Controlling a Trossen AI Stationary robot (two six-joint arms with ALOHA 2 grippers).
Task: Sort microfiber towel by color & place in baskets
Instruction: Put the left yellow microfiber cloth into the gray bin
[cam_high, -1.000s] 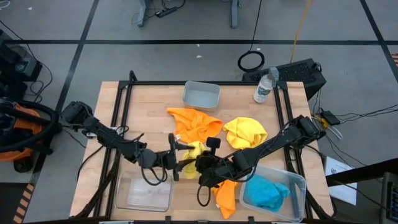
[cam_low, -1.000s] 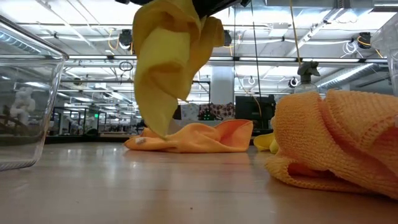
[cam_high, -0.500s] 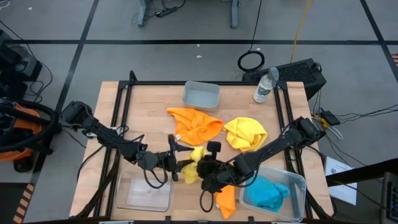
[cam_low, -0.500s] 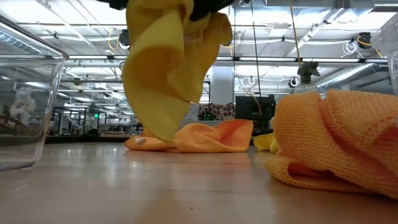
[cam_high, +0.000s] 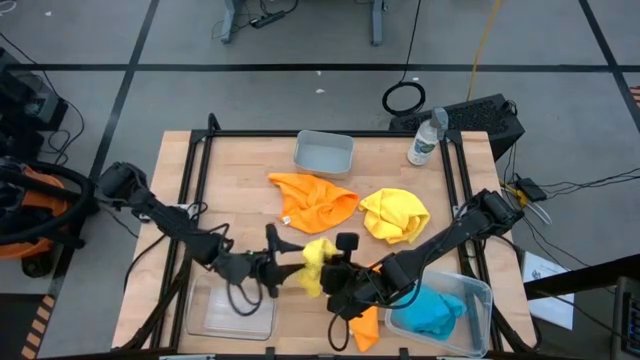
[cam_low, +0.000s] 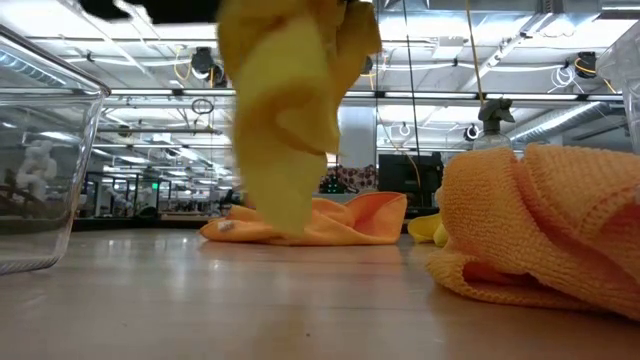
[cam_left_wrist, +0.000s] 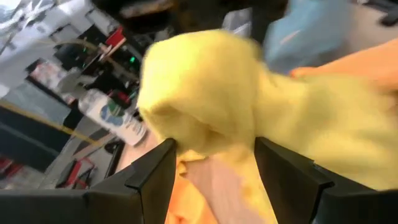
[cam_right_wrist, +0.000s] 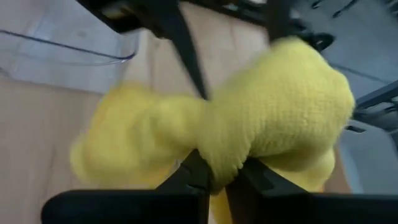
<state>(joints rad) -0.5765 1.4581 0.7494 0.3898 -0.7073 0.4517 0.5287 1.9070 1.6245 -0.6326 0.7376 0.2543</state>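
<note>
High view, right gripper (cam_high: 327, 272) pinching yellow towel (cam_high: 314, 263), left gripper (cam_high: 283, 268) parted beside it.

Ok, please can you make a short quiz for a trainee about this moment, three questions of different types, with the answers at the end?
1. True or false: the right gripper is shut on the hanging yellow towel.
2. Which basket holds the blue towel? A) small grey basket B) clear basket at the near right C) clear basket at the near left
3. Fill in: the left gripper's fingers stand ____ on either side of the yellow towel.

Key: 1 true; 2 B; 3 open.
</note>
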